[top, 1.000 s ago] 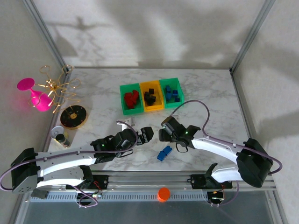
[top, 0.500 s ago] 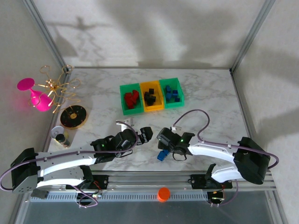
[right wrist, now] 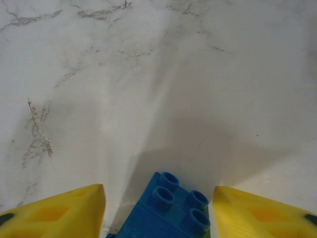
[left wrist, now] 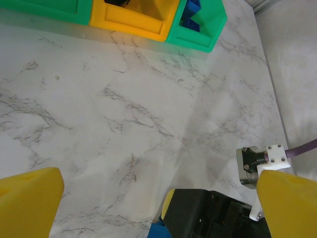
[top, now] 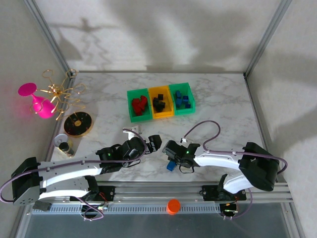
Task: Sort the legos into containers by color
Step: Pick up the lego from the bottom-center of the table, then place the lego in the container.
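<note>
Since a second ago the right arm has swung in and down over the front of the bench (top: pixel 223 99), bringing the right end effector (right wrist: pixel 157 191) onto the loose blue lego (right wrist: pixel 168 213), while the left arm has kept its place. Nearest of all, an orange cap (top: pixel 173 206) sits on the rail in front of the arm bases. Just beyond it, the blue lego lies on the marble deep between the right end effector's two yellow fingers (right wrist: pixel 54 213), one close on each side; I cannot tell whether they already press it. Just to the left, the left end effector (top: pixel 154 143) hangs released, its fingers spread wide, and its wrist view looks down past the black body of the right end effector. Further back on the left stand a small jar (top: pixel 64 145) and a round black-and-gold dish (top: pixel 78 123). Toward the far middle sit the three joined containers: the left green bin (top: pixel 140 119) holds red legos (top: pixel 139 104), the yellow-orange bin (top: pixel 163 116) holds black legos (top: pixel 159 102), and the right green bin (top: pixel 184 112) holds blue legos (top: pixel 182 99). Off the bench's far left edge are a pink glass (top: pixel 39 104) and a gold wire ornament (top: pixel 59 90).
</note>
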Controlling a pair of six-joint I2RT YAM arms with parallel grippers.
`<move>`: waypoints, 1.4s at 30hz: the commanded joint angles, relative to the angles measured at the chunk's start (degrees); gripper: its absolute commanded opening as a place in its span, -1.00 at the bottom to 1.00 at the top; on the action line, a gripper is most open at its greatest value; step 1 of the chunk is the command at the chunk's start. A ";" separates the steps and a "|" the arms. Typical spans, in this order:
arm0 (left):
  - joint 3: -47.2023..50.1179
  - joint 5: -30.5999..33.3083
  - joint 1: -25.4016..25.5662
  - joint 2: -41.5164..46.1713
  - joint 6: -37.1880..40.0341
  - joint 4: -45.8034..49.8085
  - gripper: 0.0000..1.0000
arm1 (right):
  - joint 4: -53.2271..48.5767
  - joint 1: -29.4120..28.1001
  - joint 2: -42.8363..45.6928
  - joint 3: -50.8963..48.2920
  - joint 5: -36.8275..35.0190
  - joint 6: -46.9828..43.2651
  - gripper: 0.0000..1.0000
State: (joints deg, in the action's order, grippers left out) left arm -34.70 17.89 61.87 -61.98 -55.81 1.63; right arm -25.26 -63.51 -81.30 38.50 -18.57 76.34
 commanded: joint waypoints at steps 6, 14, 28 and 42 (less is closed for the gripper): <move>-0.33 1.97 0.54 -0.22 -0.88 1.30 0.99 | 1.01 -0.65 -1.10 -0.38 -3.48 1.29 -0.08; -0.63 2.23 0.54 0.31 -0.44 1.44 0.99 | 0.06 -0.65 -0.99 0.83 -4.91 -0.12 -0.34; -5.08 2.60 -2.42 -0.32 4.91 1.79 0.99 | -1.65 9.09 3.78 9.31 -11.82 -16.90 -0.42; -10.53 -1.81 -11.68 -4.58 10.14 -0.77 0.99 | 20.16 30.14 -12.03 27.54 -8.32 -53.03 -0.41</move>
State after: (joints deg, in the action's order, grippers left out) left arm -42.83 17.63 51.59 -65.41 -48.10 1.93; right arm -11.29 -35.35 -88.88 62.17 -27.18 33.82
